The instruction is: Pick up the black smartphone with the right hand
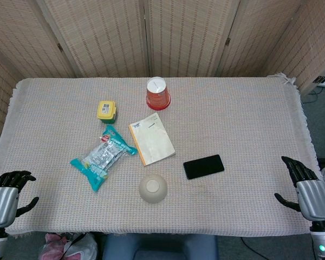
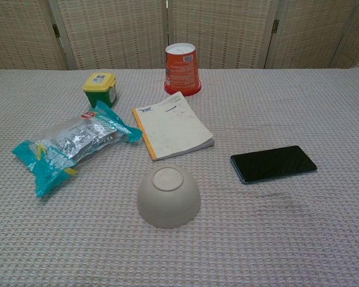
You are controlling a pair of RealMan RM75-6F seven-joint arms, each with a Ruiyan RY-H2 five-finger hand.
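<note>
surface: woven beige cloth [image 1: 233,124] covers the table; black smartphone [image 1: 203,166] lies flat, near right.
room: bamboo screens [image 1: 184,32] behind.
hands: left hand [image 1: 8,195] and right hand [image 1: 309,189] empty, fingers apart, at near corners.
cut off: both arms, by the frame edge.

The phone [image 1: 203,166] is a thin black rectangle with a dark, shiny screen. The screen is blank. It lies flat on the counter [image 1: 249,119], which has a woven pinkish-grey cloth over it. The phone sits a bit crooked, with its right end turned a little toward the far side. It is on the right part of the counter, nearer the front edge than the back. In the chest view the phone [image 2: 273,164] shows a thin bluish-grey rim along its near edge. Nothing touches it and nothing lies on top of it. It rests alone on the cloth.
</note>
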